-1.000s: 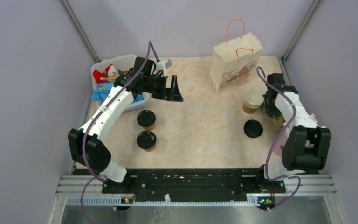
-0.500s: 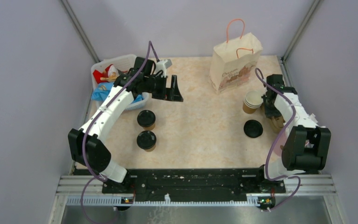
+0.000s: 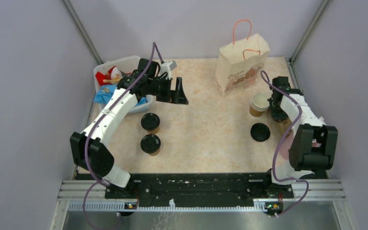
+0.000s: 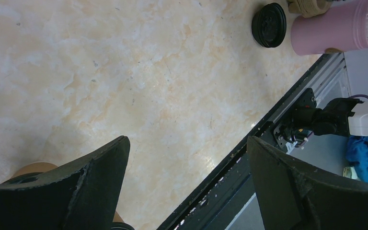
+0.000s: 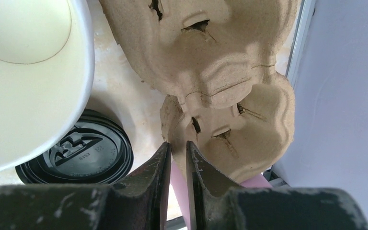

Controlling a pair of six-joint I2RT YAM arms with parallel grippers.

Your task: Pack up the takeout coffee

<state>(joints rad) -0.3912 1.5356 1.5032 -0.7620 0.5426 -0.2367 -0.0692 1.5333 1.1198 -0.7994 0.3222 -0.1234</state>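
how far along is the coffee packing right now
Done: the far lidded cup and near lidded cup both wear black lids, standing on the table. In hand: the right claw, fingers almost together, is at the rim of the pulp tray; a grip is unclear. The left claw hangs open, empty. Left: neither cup is in the tray or the paper bag yet.

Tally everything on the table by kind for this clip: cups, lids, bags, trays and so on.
Lidded brown cups: 2
Stack of open cups: 1
Loose black lid, maybe several stacked: 1
Paper bag: 1
Pulp tray: 1
Pink cup: 1
White bin: 1
Total: 8
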